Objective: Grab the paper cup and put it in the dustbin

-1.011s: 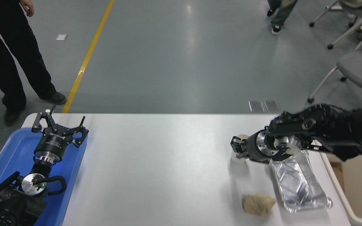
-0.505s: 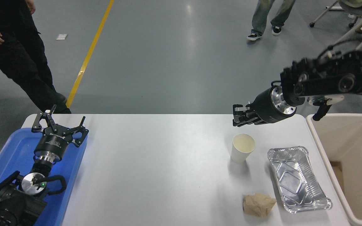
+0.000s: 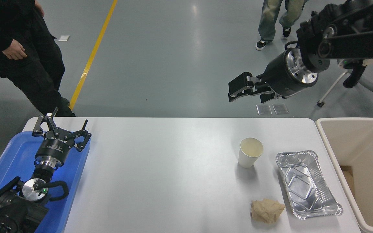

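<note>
Head view: cup not yet grasped, right arm high above it

Landmark = paper cup. It stands upright on the white table, mouth up, empty as far as I can see. Nothing touches it.

Right gripper hangs high above the table, roughly over the cup, wrist pointing left. Fingers look spread wide apart; nothing between them. Left gripper is parked far to the cup's left over the blue tray, fingers spread, empty.

Around the cup:
- foil tray just to its right, apart from it
- brown paper wad nearer the camera than the cup, apart from it
- dustbin further right, past the foil tray, off the table's right end, open top
- a person stands far to the left behind the table; another's legs are far behind the cup

How I'd do the grasp:
- keep the fingers spread wider than the cup body while descending
- come in from the cup's far-left side, which is clear; the right side is crowded by the foil tray
- grip mid-wall, light squeeze; thin paper likely crushes or pops out if clamped hard
- lift straight up so the cup clears the foil tray, then carry right over the dustbin rim before releasing

Main risk: a fingertip clipping the rim on the way down and tipping the cup.
</note>
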{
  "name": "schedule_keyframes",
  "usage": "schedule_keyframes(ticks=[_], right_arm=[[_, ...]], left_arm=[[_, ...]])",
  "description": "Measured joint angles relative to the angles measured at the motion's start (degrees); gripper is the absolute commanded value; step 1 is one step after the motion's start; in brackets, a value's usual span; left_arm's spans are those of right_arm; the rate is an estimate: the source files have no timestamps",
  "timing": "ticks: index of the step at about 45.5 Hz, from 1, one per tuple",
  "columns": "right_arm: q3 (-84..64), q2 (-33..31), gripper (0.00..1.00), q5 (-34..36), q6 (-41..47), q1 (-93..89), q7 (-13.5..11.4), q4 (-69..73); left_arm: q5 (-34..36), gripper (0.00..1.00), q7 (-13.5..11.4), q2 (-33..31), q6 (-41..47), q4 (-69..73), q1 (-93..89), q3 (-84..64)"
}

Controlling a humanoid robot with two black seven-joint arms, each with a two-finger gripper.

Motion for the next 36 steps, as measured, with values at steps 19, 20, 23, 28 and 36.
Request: schedule_keyframes(ticks=[19, 20, 23, 28, 36], right_arm=[[-1.3, 0.1, 1.0, -5.6, 7.3, 2.3, -0.1, 1.3], [-1.3, 0.1, 1.0, -5.6, 7.5, 2.3, -0.1, 1.4], [-1.4, 0.1, 1.0, -5.7, 7.8, 2.1, -0.1, 1.4], [-1.5, 0.1, 1.0, -5.2, 7.8, 1.6, -0.1, 1.3], [-1.7, 0.2, 1.0, -3.9, 4.4, -1.4, -0.2, -0.6]], left_arm=[[0.0, 0.99, 0.0, 0.0, 0.0, 0.0, 0.0, 0.0], [0.0, 0.99, 0.0, 0.0, 0.0, 0.0, 0.0, 0.0], [0.0, 0.99, 0.0, 0.0, 0.0, 0.0, 0.0, 0.0], [0.0, 0.99, 0.0, 0.0, 0.0, 0.0, 0.0, 0.0], [0.0, 0.99, 0.0, 0.0, 0.0, 0.0, 0.0, 0.0]])
